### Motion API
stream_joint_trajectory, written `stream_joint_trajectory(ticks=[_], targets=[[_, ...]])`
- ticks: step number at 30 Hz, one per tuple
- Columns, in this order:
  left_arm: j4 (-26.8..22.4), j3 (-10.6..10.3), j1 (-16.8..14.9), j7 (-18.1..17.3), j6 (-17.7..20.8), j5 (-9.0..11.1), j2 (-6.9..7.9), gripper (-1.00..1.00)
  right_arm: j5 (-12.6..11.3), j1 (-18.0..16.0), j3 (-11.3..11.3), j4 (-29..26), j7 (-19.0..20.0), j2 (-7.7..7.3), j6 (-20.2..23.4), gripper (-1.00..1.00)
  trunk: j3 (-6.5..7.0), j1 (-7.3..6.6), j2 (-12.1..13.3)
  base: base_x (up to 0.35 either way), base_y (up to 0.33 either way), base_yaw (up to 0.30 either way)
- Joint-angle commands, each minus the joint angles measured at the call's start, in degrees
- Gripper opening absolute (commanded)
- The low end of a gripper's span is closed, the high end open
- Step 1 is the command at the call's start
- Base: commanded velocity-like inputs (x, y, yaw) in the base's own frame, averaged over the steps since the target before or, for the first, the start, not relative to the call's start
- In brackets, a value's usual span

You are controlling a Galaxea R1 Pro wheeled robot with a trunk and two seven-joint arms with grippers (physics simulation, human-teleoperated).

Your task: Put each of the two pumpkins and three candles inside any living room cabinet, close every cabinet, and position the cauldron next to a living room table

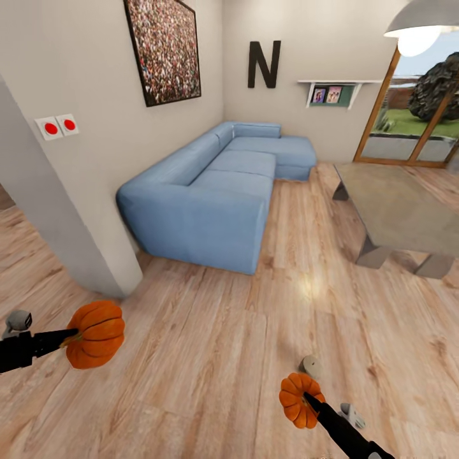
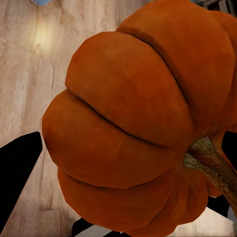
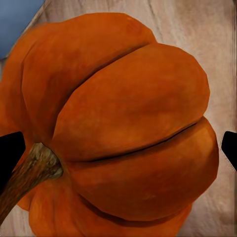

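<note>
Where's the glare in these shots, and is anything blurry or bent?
Head view: a pale glare patch on the wood floor beside the sofa, the lamp blown out white, straight walls leaning from wide-angle distortion. Left wrist view: the same kind of floor glare, the left pumpkin sharp. Right wrist view: even light on the right pumpkin.

I am carrying two orange pumpkins above the wood floor, one in each gripper. The left pumpkin [image 1: 95,335] is sitting at the tip of my left gripper [image 1: 69,336], ribbed sides bulging, its brown stem [image 2: 212,165] curving off to one side. The right pumpkin [image 1: 299,400] is being held in my right gripper [image 1: 311,401], its deep ribs and woody stem [image 3: 29,173] looming close in the right wrist view.
</note>
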Motion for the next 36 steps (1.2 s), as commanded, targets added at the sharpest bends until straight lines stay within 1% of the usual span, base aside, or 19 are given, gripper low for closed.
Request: stream_joint_trajectory(ticks=[1,3,6,10,15,16,19,21,22,25,26,28,29,30,31,32,33,34,36], targets=[[0.0,0.0,0.0,-0.2,0.2,0.0,0.01,-1.0,-0.5,0.0,-0.2,0.0,0.2,0.02,0.6,-1.0,0.02,0.0,0.0,0.0,0.0,-0.225],[0.0,-0.5,0.0,-0.2,0.2,-0.3,0.01,-1.0,-0.5,0.0,-0.2,0.0,0.2,0.02,0.6,-1.0,0.15,0.0,0.0,0.0,0.0,-0.225],[0.0,-1.7,0.0,-0.2,0.2,-1.4,-0.05,-1.0,-0.5,0.0,-0.2,0.0,0.1,0.07,0.3,-1.0,0.35,0.0,0.0,0.0,0.0,-0.225],[0.0,-3.3,-0.1,-0.1,0.2,-1.9,-0.1,-1.0,-0.5,0.0,-0.2,0.2,0.1,0.1,-0.6,-1.0,0.6,0.0,0.0,0.0,0.0,-0.225],[-0.1,-6.5,-0.8,0.5,0.0,-2.3,-0.16,-1.0,-0.6,0.0,-0.2,0.6,-0.4,0.04,-2.2,-1.0,0.93,0.0,0.0,0.0,0.0,-0.225],[-0.1,-6.8,-0.9,0.5,0.0,-2.8,-0.18,-1.0,-0.6,0.0,-0.2,0.6,-0.4,0.03,-2.4,-1.0,0.99,0.0,0.0,0.0,0.0,-0.225],[-0.1,-7.1,-1.1,0.6,-0.1,-6.4,-0.42,-1.0,-0.6,0.0,-0.2,0.6,-0.7,0.07,-2.8,-1.0,1.19,0.0,0.0,0.0,0.0,-0.225],[0.0,-7.2,-1.2,0.7,-0.1,-8.7,-0.77,-1.0,-0.6,0.0,-0.2,0.7,-0.9,0.09,-3.6,-1.0,1.32,0.0,0.0,0.0,0.0,-0.225],[0.0,-7.2,-1.2,0.7,-0.2,-10.2,-0.98,-1.0,-0.6,0.0,-0.3,0.7,-0.9,0.1,-4.3,-1.0,1.38,0.0,0.0,0.0,0.0,-0.226],[-0.1,-7.2,-1.6,0.9,-0.3,-12.8,-1.79,-1.0,-0.7,0.0,-0.3,0.7,-0.9,0.1,-4.9,-1.0,1.58,0.0,0.0,0.0,0.0,-0.226],[-0.1,-7.2,-2.1,1.9,-0.3,-14.6,-2.6,-1.0,-0.7,0.0,-0.3,0.8,-1.0,0.09,-5.1,-1.0,1.64,0.0,0.0,0.0,0.0,-0.226],[-0.1,-7.2,-3.0,5.1,-0.3,-16.8,-4.3,-1.0,-0.7,0.0,-0.3,0.8,-1.0,0.07,-5.2,-1.0,1.77,0.0,0.0,0.0,0.0,-0.226],[-0.1,-7.2,-3.5,7.3,-0.3,-17.7,-5.4,-1.0,-0.7,0.0,-0.3,0.8,-1.0,0.08,-5.3,-1.0,1.83,0.0,0.0,0.0,0.0,-0.225],[-0.1,-7.2,-4.1,11.2,-0.3,-18.8,-7.18,-1.0,-0.7,0.0,-0.3,0.8,-1.0,0.06,-5.3,-1.0,1.9,0.0,0.0,0.0,0.0,-0.226],[-0.1,-7.3,-4.4,14.2,-0.3,-19.3,-8.43,-1.0,-0.7,0.0,-0.3,0.8,-1.0,0.08,-5.3,-1.0,1.96,0.0,0.0,0.0,0.0,-0.226],[-0.3,-7.4,-5.1,20.7,-0.3,-20.1,-11.65,-1.0,-0.7,0.0,-0.3,0.8,-1.0,0.04,-5.3,-1.0,2.03,0.0,0.0,0.0,0.0,-0.226],[-0.4,-7.8,-5.5,24.4,-0.3,-20.5,-13.85,-1.0,-0.7,0.0,-0.3,0.8,-1.0,0.03,-5.4,-1.0,2.09,0.0,0.0,0.0,0.0,-0.226],[-0.5,-8.7,-6.3,29.8,-0.2,-21.5,-17.04,-1.0,-0.7,0.0,-0.3,0.8,-1.0,0.03,-5.4,-1.0,2.16,0.0,0.0,0.0,0.0,-0.226],[-0.4,-10.0,-7.0,36.3,-0.2,-23.1,-20.6,-1.0,-0.7,0.0,-0.3,0.8,-1.0,0.02,-5.4,-1.0,2.29,0.0,0.0,0.0,0.0,-0.226]])
